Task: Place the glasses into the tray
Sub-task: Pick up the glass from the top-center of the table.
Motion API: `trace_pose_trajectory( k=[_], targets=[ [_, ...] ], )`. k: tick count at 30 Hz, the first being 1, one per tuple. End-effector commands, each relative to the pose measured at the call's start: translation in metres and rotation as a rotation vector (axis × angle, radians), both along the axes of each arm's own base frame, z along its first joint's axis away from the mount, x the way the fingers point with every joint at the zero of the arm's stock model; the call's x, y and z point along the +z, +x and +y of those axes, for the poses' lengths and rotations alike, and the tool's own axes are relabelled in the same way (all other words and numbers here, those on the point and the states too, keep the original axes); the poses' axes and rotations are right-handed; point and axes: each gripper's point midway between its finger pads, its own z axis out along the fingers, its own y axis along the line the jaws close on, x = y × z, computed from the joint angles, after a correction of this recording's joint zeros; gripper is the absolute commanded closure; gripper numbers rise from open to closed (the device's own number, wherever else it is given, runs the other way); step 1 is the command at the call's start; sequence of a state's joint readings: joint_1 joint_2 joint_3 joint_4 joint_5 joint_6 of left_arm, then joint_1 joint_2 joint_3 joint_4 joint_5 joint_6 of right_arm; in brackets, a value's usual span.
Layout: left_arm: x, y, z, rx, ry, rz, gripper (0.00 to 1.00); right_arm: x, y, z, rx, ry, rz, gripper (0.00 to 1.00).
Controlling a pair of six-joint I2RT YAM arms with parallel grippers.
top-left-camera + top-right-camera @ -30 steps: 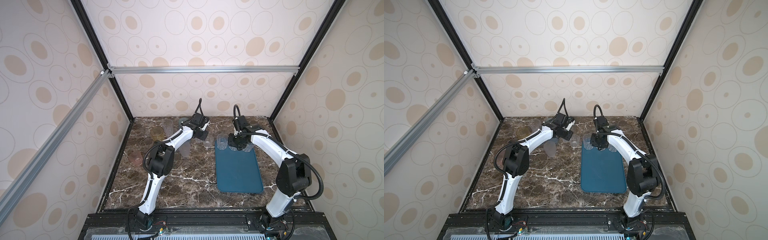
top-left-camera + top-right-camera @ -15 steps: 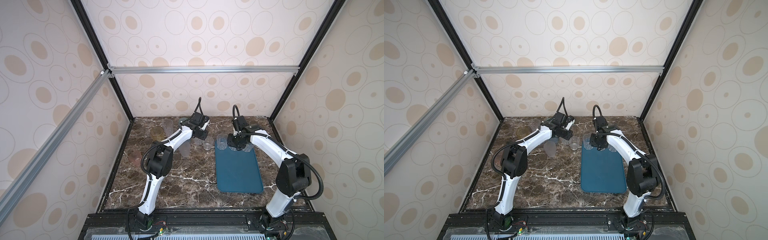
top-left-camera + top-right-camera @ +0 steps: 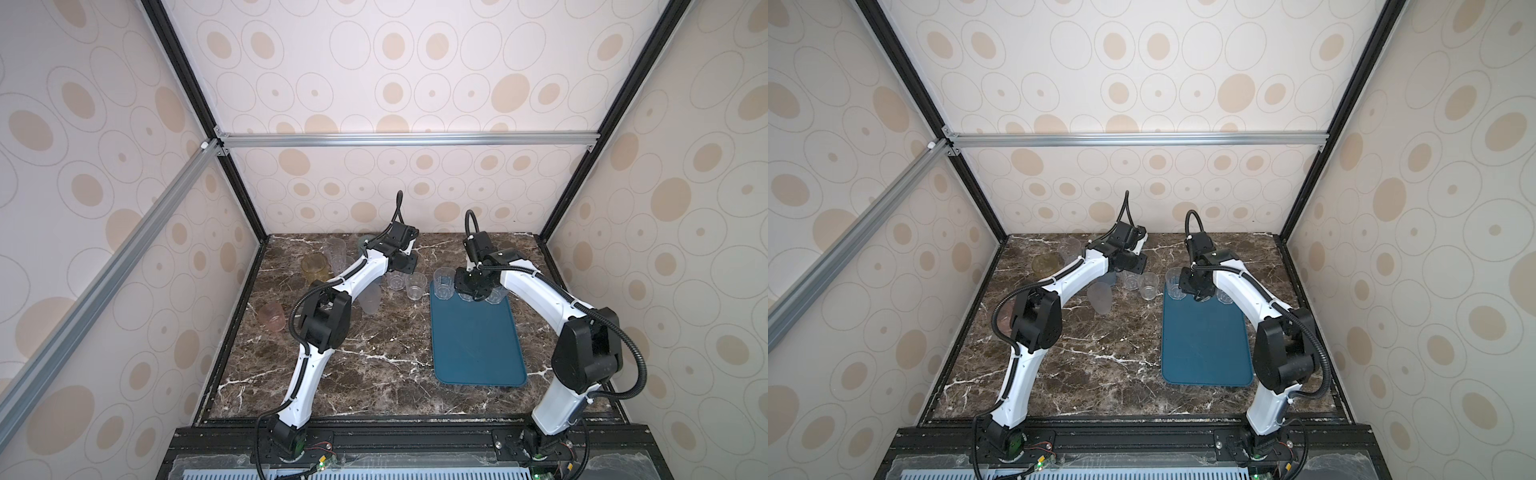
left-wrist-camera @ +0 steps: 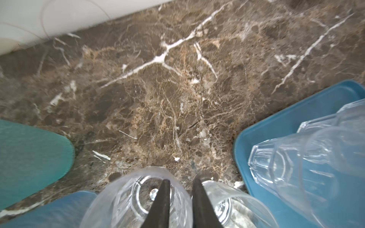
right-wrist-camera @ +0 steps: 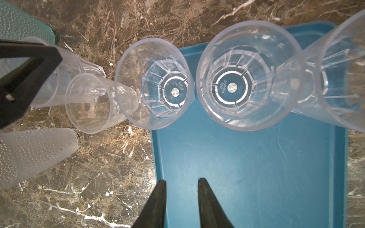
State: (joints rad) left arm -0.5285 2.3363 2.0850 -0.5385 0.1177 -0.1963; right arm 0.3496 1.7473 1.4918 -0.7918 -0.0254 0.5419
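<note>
Pinkish tumbler (image 3: 272,316), amber tumbler (image 3: 314,268), frosted tumbler (image 3: 370,303) on counter (image 3: 374,374), left side. Left end effector (image 4: 180,181) astride rim of clear tumbler (image 4: 122,203), jaws barely apart; can't tell if gripping. 3 clear faceted tumblers (image 5: 248,77) upright at far end of teal tray (image 5: 256,167). Right end effector (image 5: 181,182) above tray w/ jaws slightly apart, empty.

White-shelled left arm (image 3: 306,374) and white-shelled right arm (image 3: 536,286) had bulky black joint housings. Black corrugated cable (image 3: 643,374) looped beside each. Black tapered fingers (image 5: 156,207), matte, unmarked. Black round bases (image 3: 286,436) at near edge.
</note>
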Motion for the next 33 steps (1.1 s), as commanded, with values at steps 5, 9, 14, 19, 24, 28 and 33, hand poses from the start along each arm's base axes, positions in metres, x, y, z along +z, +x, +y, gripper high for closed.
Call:
trace_pose_trajectory(
  k=[5, 9, 14, 19, 24, 28, 33],
  targets=[
    [-0.003, -0.001, 0.004, 0.027, 0.018, 0.017, 0.79, 0.0, -0.003, 0.003, -0.007, 0.004, 0.002, 0.7],
    [-0.008, -0.003, 0.006, 0.032, 0.031, 0.033, 0.79, 0.002, -0.002, 0.003, -0.006, 0.001, -0.002, 0.7],
    [-0.003, -0.004, 0.007, 0.031, 0.027, 0.021, 0.77, 0.001, -0.003, 0.002, -0.006, 0.001, 0.0, 0.7],
    [-0.01, -0.003, 0.007, 0.02, 0.045, 0.028, 0.84, 0.001, -0.004, 0.005, -0.004, 0.005, 0.0, 0.7],
    [-0.014, -0.003, 0.01, 0.018, 0.068, 0.027, 0.86, 0.002, -0.005, 0.003, -0.005, 0.0, -0.004, 0.69],
    [-0.01, -0.002, 0.01, 0.014, 0.074, 0.022, 0.74, 0.001, -0.005, 0.004, -0.005, 0.002, -0.001, 0.7],
    [-0.015, -0.004, 0.01, 0.008, 0.083, 0.028, 0.77, 0.001, -0.004, 0.005, -0.004, 0.004, -0.002, 0.7]
  ],
)
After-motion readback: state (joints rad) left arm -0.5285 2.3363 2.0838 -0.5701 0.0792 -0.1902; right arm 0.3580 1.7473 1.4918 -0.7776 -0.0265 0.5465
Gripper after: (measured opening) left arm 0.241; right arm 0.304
